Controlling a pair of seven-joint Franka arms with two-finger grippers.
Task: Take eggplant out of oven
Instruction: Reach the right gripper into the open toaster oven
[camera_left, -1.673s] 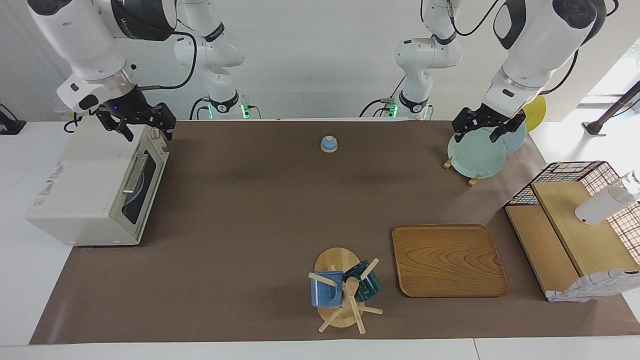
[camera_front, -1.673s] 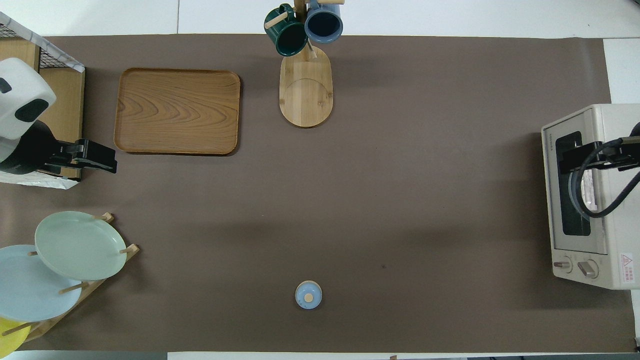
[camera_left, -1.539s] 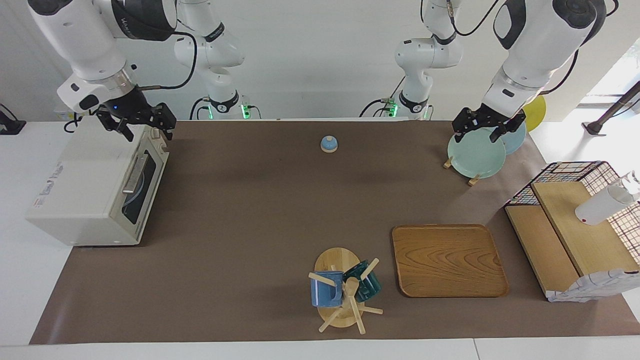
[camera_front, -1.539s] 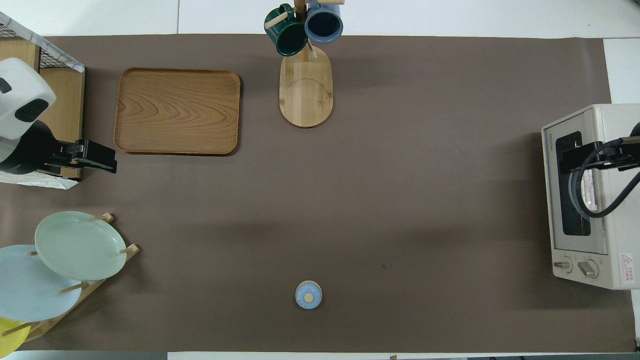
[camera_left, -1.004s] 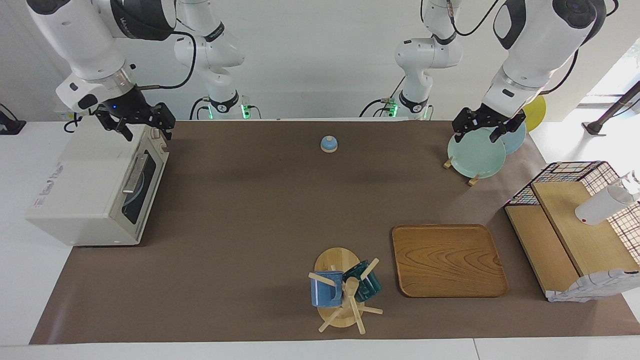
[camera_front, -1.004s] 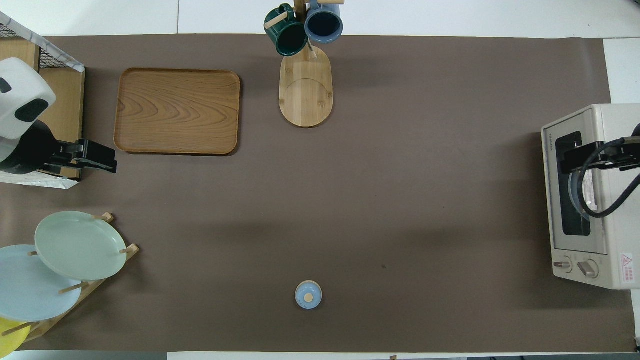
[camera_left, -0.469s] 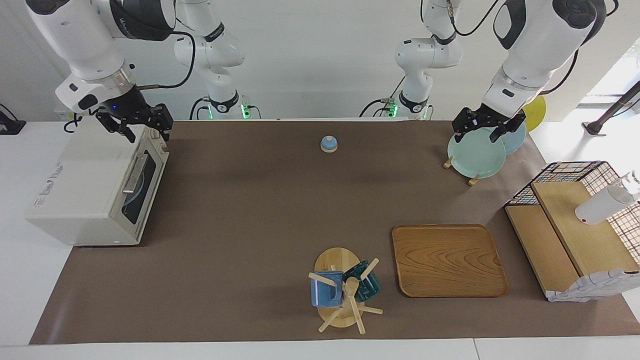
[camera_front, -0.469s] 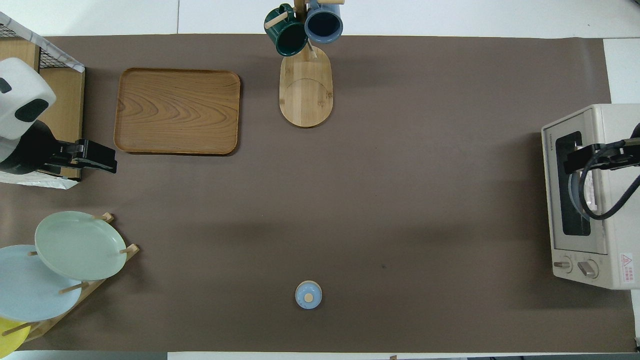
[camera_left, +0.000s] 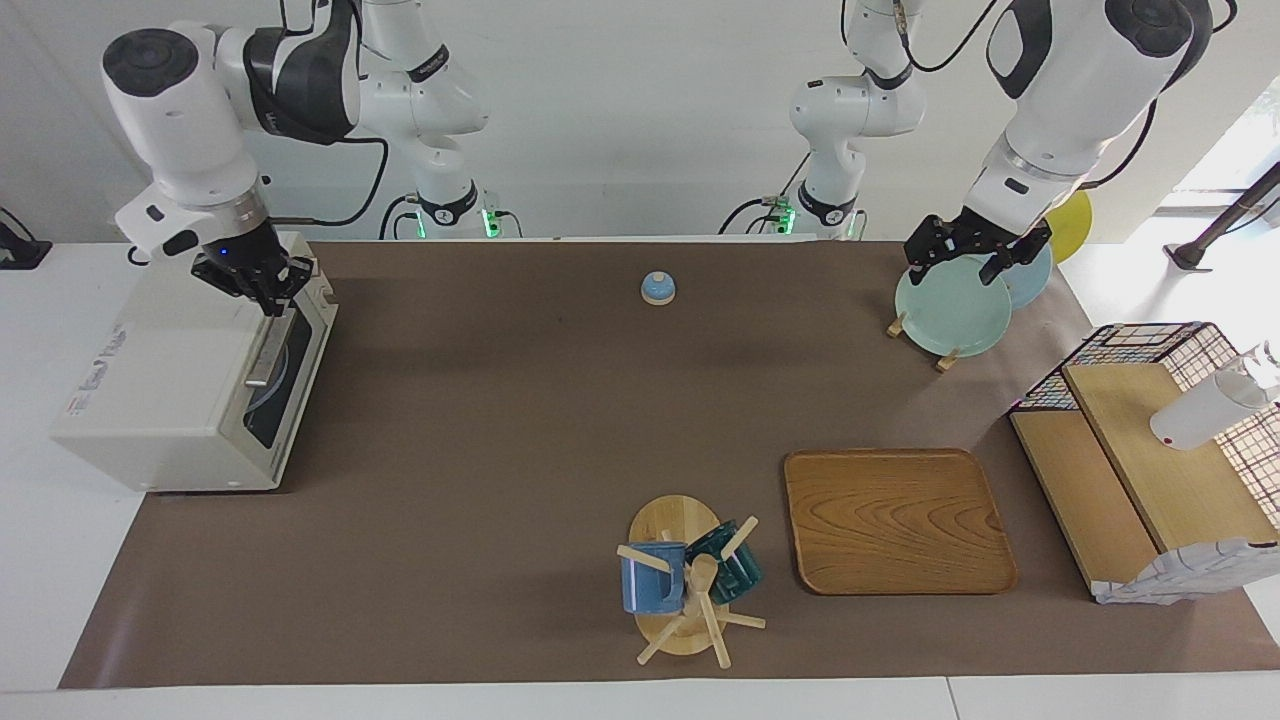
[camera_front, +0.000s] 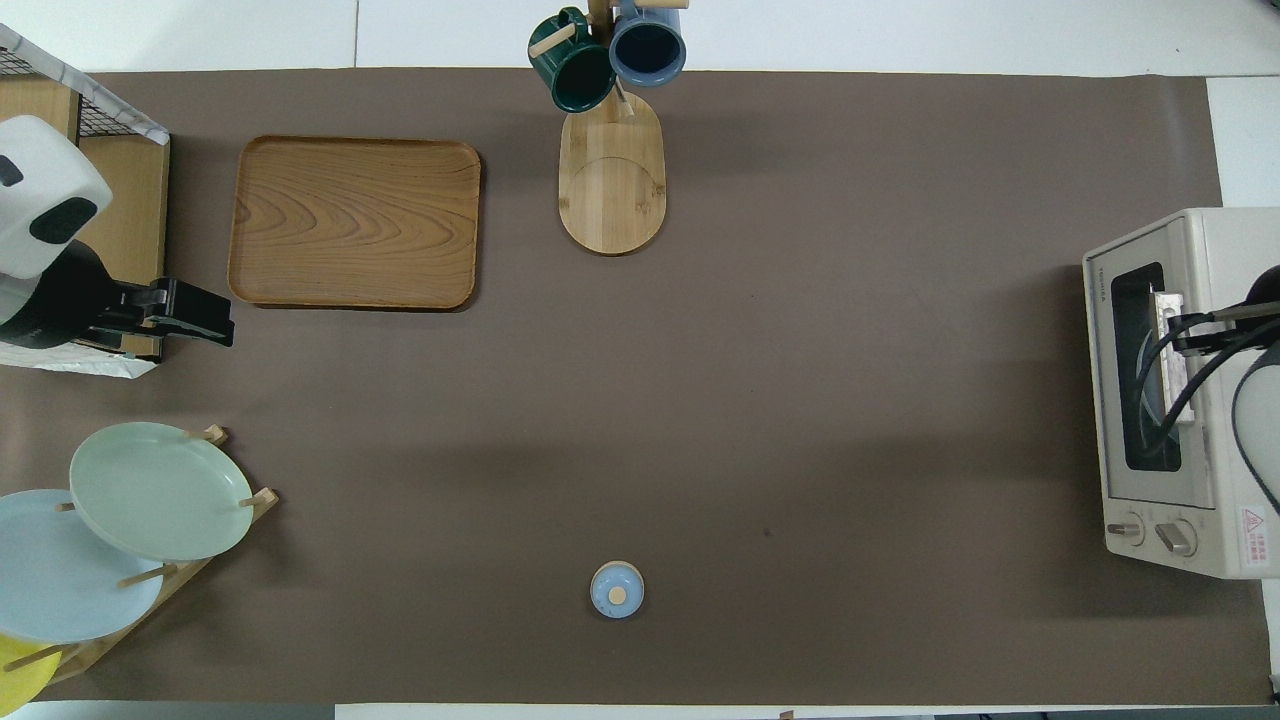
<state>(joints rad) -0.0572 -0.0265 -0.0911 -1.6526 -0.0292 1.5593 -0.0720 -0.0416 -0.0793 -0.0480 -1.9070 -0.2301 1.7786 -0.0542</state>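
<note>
Right gripper (camera_left: 268, 285) reaching down to the toaster oven's (camera_left: 160, 390) door handle (camera_left: 268, 348), door not yet opened.

At the upper left of the facing view, the right gripper is hanging over the handle's upper end; whether it is spread or pinching, I cannot tell. The eggplant is not showing, presumably lying inside behind the dark glass. Next, the handle needs gripping and pulling down. The left gripper (camera_left: 978, 252) is waiting, spread, over the plate rack (camera_left: 950, 305) at the upper right.

table (camera_left: 480, 420): brown mat | on it: oven (camera_left: 190, 375), bell (camera_left: 657, 288), tray (camera_left: 897, 521), mug stand (camera_left: 680, 580), plate rack (camera_left: 920, 335), basket (camera_left: 1150, 460) | oven partly off mat, seemingly
</note>
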